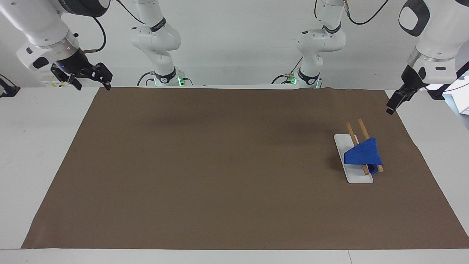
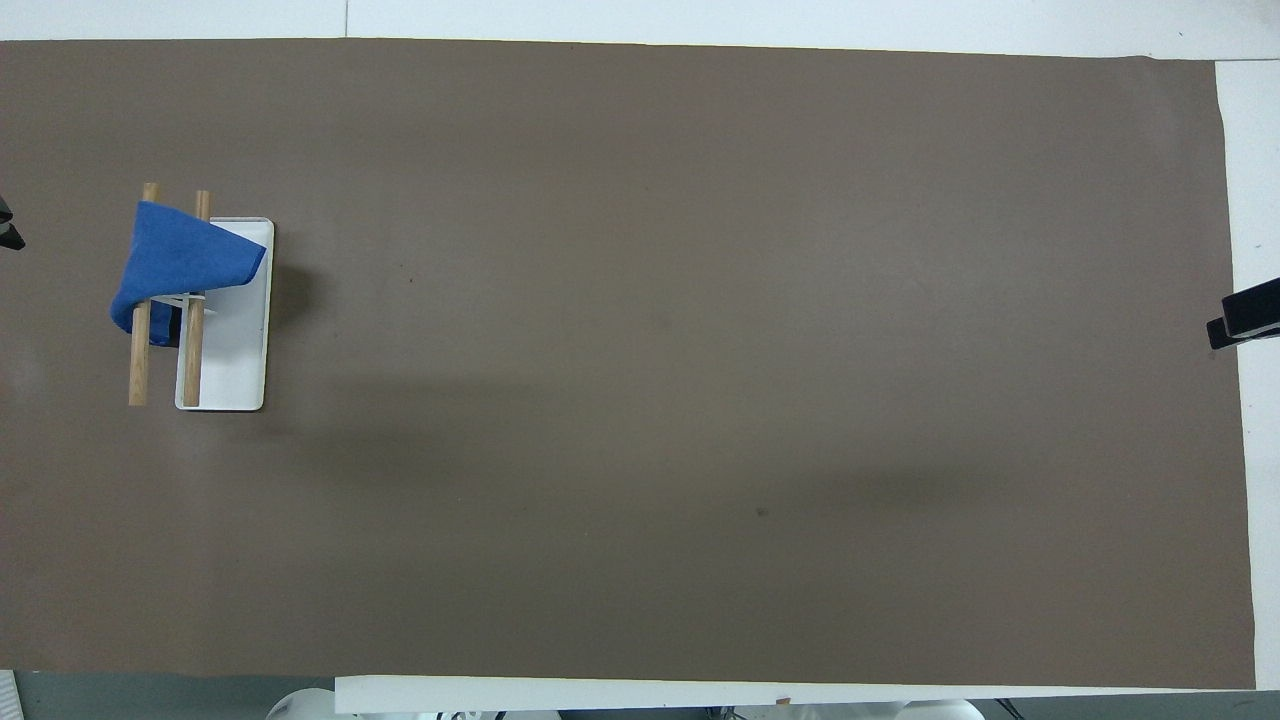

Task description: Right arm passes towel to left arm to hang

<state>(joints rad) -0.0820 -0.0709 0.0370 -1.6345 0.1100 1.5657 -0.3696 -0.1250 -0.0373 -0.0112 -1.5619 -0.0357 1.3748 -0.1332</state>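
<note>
Towel (image 1: 362, 154) drapes the rack's wooden rails (image 1: 358, 136), apart from the raised, empty left gripper (image 1: 395, 102), whose finger spread is unclear.

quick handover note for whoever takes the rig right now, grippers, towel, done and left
Left gripper: raised, holding nothing, over the mat's edge at the left arm's end.
Right gripper: waiting open and empty over the table's edge at the right arm's end.
Towel: draped over the wooden bars of the rack, one end down on its white base.
Done: pass and hang.
Left: nothing visible, perhaps parking the arms.
</note>
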